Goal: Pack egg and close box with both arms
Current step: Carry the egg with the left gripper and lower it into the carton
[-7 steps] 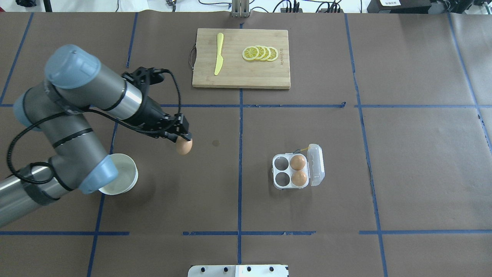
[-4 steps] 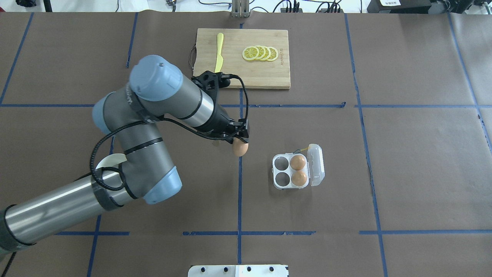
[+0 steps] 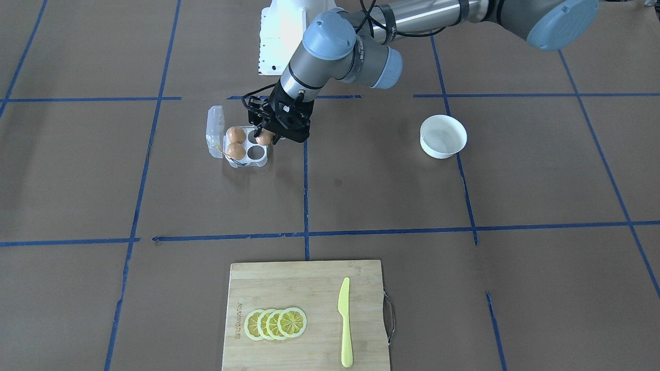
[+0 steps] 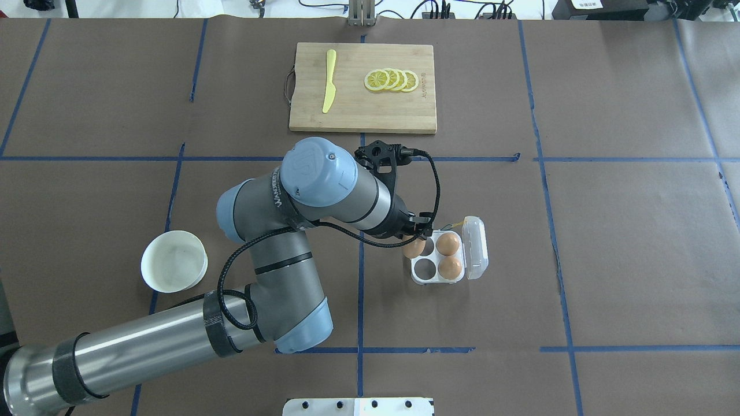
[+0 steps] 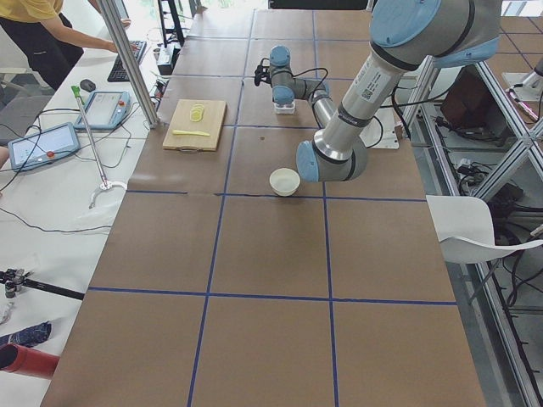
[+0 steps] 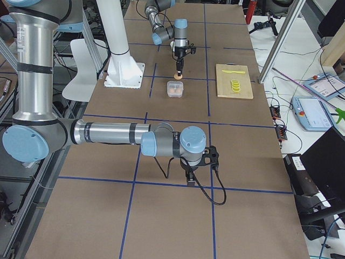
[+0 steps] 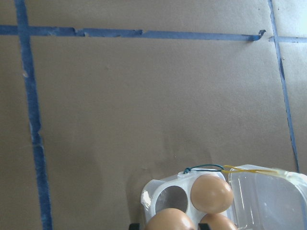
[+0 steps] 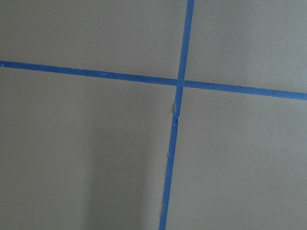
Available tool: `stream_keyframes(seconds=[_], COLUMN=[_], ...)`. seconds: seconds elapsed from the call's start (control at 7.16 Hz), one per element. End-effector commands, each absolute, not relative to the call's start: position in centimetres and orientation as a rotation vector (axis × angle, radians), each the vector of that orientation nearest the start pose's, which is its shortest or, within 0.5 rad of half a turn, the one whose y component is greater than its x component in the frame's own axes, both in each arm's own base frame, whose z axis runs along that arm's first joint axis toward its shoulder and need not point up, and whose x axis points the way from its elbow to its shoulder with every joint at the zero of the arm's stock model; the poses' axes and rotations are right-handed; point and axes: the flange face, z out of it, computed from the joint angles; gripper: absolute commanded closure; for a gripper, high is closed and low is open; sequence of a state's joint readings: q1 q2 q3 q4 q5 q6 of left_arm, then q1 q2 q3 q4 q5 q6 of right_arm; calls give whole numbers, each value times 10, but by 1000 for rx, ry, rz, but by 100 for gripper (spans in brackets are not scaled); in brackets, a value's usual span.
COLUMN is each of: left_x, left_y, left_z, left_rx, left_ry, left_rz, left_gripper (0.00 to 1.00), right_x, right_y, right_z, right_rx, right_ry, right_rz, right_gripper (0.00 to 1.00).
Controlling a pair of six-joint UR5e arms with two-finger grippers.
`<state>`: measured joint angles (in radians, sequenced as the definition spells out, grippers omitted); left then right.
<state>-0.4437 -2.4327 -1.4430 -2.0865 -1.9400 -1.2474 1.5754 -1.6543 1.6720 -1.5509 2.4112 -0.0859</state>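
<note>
My left gripper (image 4: 417,242) is shut on an orange-brown egg (image 4: 413,249) and holds it over the far-left cell of the clear box (image 4: 426,268). The box's lid (image 4: 476,247) lies open to the right. Two more eggs (image 4: 448,244) fill the box's right cells, and the near-left cell is empty. The front view shows the gripper (image 3: 265,135) with the egg (image 3: 264,138) at the box (image 3: 253,152). In the left wrist view the held egg (image 7: 170,222) hangs just above the box (image 7: 169,200). My right gripper (image 6: 189,176) shows only in the exterior right view, so I cannot tell whether it is open or shut.
A white bowl (image 4: 173,268) stands at the left, beside my left arm. A wooden cutting board (image 4: 362,110) at the back carries a yellow knife (image 4: 329,81) and lemon slices (image 4: 392,80). Blue tape lines cross the brown table.
My left arm has swung right from beside the bowl, carrying the egg across the centre line to the box's far-left cell. The bowl is now uncovered.
</note>
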Motion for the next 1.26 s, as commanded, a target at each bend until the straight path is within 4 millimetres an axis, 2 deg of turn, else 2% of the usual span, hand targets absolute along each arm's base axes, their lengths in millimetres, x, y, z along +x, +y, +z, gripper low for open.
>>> stream_keyframes(seconds=[0.0,0.84,0.98,1.12], left_x=[631,643,644,645], left_y=[-402,-388,-385,-384], left_z=[103,108,108,109], left_rx=[173,200,198,197], left_ry=[1266,1259,1260,1260], left_rz=[128,125,129,130], left_gripper=[100,100,96,69], right_x=[61,61,61,61], right_y=[-458,-459,-459,-459], right_z=[643,640,640,640], right_rx=[71,77,78,81], right_ry=[-838,-844,-844,-844], right_rz=[-91,-96,-97,-98], right_gripper=[0,0,0,0])
